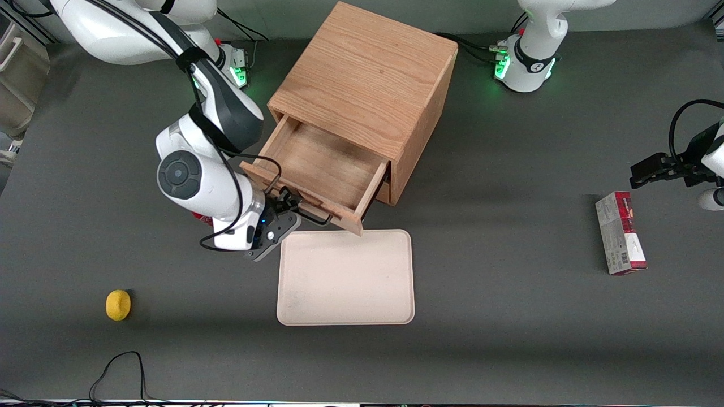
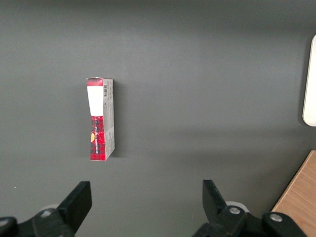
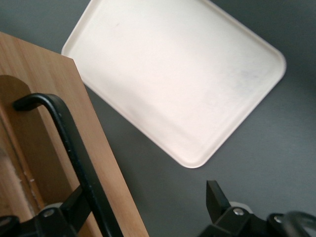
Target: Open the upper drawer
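— So where's the drawer (image 1: 322, 169) now?

— Pulled well out of the cabinet (image 1: 367, 85), its bare wood floor showing. Its front hangs just above the tray (image 1: 346, 277) corner, at about 7 o'clock from the cabinet top in the front view.

— And your gripper (image 1: 285, 204)?

— Right at the handle (image 1: 308, 213). From the wrist I see the fingers spread apart, with the black bar (image 3: 74, 148) lying against one finger (image 3: 74, 207) and the other finger (image 3: 216, 197) well clear of it. So it's hooked or resting there, not clamped.

— How do you expect it to handle?

— I'd judge it a stiff, light wooden box with nothing inside, so it should slide with little force. The bar is thin, smooth metal and probably slippery; I'd hold it mid-span, where a pull stays square and the drawer won't rack sideways.

— Anything in the way?

— Only the tray, beneath the front. A yellow thing (image 1: 118, 304) sits at 8 o'clock, a box (image 1: 619, 233) toward the parked arm's end.
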Robot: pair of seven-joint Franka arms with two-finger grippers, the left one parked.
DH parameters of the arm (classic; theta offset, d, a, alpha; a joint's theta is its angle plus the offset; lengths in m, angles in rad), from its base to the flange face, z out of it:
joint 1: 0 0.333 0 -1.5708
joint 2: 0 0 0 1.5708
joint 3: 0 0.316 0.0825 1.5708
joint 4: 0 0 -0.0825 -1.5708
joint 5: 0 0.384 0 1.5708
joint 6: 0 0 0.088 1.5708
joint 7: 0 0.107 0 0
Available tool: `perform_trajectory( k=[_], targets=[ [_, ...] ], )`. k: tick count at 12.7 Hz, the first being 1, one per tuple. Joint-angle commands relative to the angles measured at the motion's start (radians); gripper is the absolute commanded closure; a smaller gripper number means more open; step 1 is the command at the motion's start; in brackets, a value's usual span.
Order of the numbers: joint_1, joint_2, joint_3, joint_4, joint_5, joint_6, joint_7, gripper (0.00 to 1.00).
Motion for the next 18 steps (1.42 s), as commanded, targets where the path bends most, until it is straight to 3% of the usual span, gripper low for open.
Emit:
perform_trajectory(
  k=[1, 7, 11, 12, 14, 18],
  targets=[
    [0.002, 0.038, -0.043, 0.075, -0.017, -0.027, -0.019, 0.00],
    [0.002, 0.054, -0.078, 0.123, -0.020, -0.027, -0.016, 0.00],
    [-0.012, -0.023, -0.085, 0.130, -0.007, -0.093, -0.008, 0.00],
    [-0.014, -0.075, -0.118, 0.129, 0.006, -0.136, 0.008, 0.00],
    [-0.009, -0.187, -0.233, 0.112, 0.116, -0.217, 0.068, 0.00],
    [-0.009, -0.392, -0.399, -0.009, 0.133, -0.398, 0.189, 0.00]
  ],
)
